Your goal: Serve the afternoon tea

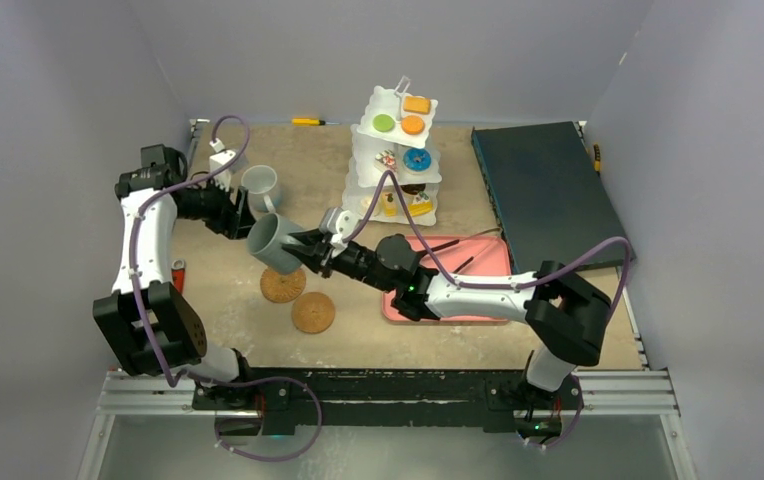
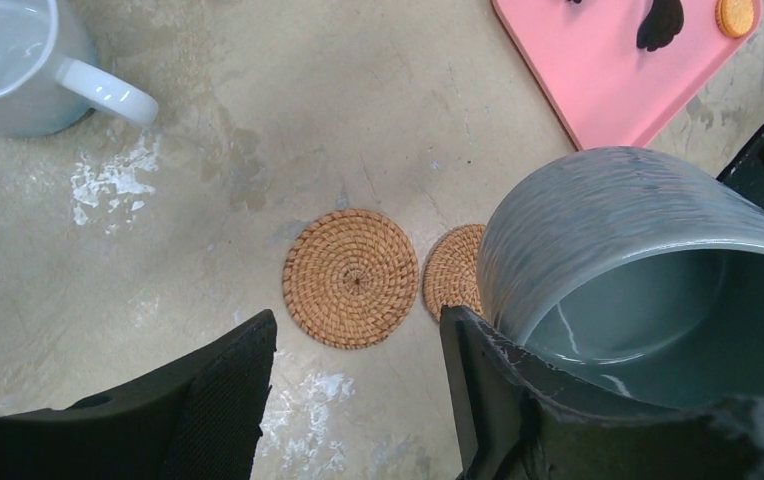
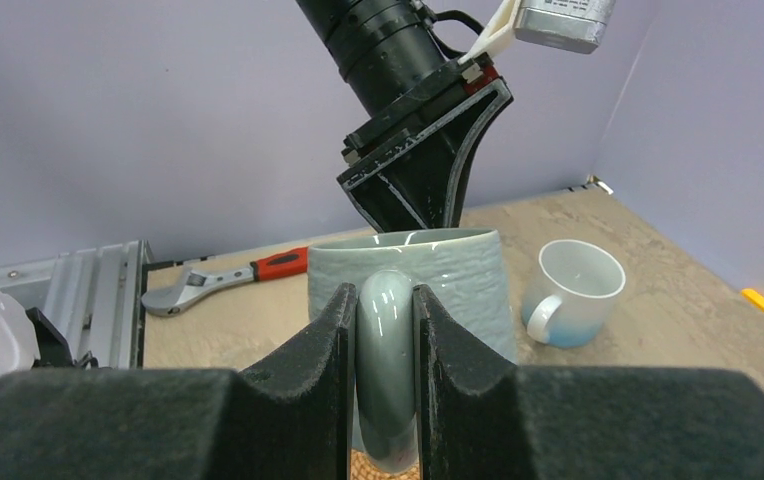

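Observation:
My right gripper (image 1: 310,252) is shut on the handle of the grey mug (image 1: 276,243) and holds it tilted above the table, over the two cork coasters (image 1: 282,285) (image 1: 313,312). The right wrist view shows the fingers (image 3: 333,345) clamped on the handle (image 3: 386,370). My left gripper (image 1: 239,214) is open and empty, right beside the grey mug's far rim (image 2: 638,240). The white mug (image 1: 261,188) stands upright behind it. The white three-tier stand (image 1: 378,168) at the back holds several toy pastries and donuts. Both coasters (image 2: 350,277) (image 2: 455,270) lie bare.
A pink tray (image 1: 478,262) with black tongs (image 1: 440,246) lies right of the coasters, under my right arm. A dark flat box (image 1: 548,190) fills the back right. A red-handled wrench (image 1: 179,272) lies at the left edge. A yellow tool (image 1: 308,121) lies at the back wall.

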`<state>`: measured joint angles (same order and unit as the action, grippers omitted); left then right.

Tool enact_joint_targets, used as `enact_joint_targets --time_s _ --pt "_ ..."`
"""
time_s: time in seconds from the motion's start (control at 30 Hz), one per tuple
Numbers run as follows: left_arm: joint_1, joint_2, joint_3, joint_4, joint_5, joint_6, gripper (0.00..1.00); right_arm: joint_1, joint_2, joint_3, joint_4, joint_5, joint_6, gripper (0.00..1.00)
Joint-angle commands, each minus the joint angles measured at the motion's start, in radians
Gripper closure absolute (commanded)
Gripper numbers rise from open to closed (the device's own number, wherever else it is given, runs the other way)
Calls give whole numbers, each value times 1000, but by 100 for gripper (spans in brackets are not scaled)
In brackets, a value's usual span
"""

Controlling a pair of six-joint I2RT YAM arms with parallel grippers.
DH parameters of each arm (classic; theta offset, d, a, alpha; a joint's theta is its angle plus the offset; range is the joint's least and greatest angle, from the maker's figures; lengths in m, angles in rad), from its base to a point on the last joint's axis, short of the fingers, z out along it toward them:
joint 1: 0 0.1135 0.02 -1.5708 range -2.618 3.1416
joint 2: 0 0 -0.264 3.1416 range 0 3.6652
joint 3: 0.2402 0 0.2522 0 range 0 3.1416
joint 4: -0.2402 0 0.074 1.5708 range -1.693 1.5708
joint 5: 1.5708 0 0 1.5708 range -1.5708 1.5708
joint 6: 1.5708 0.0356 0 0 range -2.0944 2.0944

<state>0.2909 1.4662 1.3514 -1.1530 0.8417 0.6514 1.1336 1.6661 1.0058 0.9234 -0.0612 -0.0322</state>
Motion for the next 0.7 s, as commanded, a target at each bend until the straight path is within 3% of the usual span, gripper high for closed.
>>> enact_joint_targets --time_s 0.0,0.13,0.4,0.67 --pt "-2 -10 68 -38 32 -26 36 9 -38 71 150 23 -58 100" --pt "-1 0 135 -13 27 -68 26 10 -78 25 123 38 -73 100" --pt "-1 4 221 -62 60 -61 23 10 -101 -6 89 50 -94 100" --pt "-5 22 218 -282 136 135 25 10 -94 -2 128 55 -109 100"
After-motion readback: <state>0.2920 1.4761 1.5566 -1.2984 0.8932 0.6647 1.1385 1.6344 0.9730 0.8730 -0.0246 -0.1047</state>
